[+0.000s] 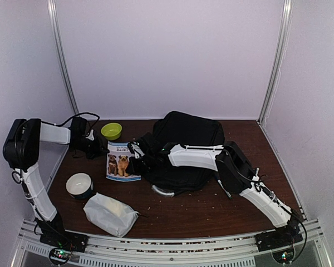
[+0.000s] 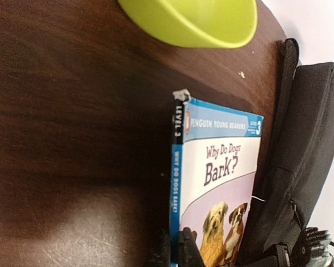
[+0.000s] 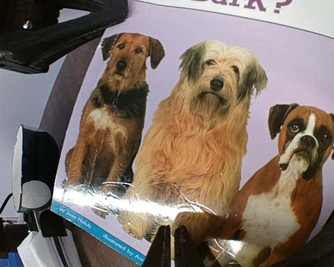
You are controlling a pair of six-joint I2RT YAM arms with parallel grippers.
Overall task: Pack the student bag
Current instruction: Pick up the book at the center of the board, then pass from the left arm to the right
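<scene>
Dark wooden table [image 1: 211,208], pale walls behind. The black bag [image 1: 183,142] lies mid-table, touching the right edge of the book [image 1: 122,161], whose long axis runs front to back. Left jaws pinch the book's spine. Right jaws, reaching across the bag, sit narrow at the opposite edge, grip unclear. The book probably goes upright next.

Probably a lab booth: plain white walls [image 1: 167,55], metal rails [image 1: 62,61], brown table [image 1: 211,211].

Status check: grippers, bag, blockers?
Left gripper shut on book at its spine. Right gripper shut, tips at book cover. Student bag beside book, book not yet in. Right arm lies across bag.
</scene>
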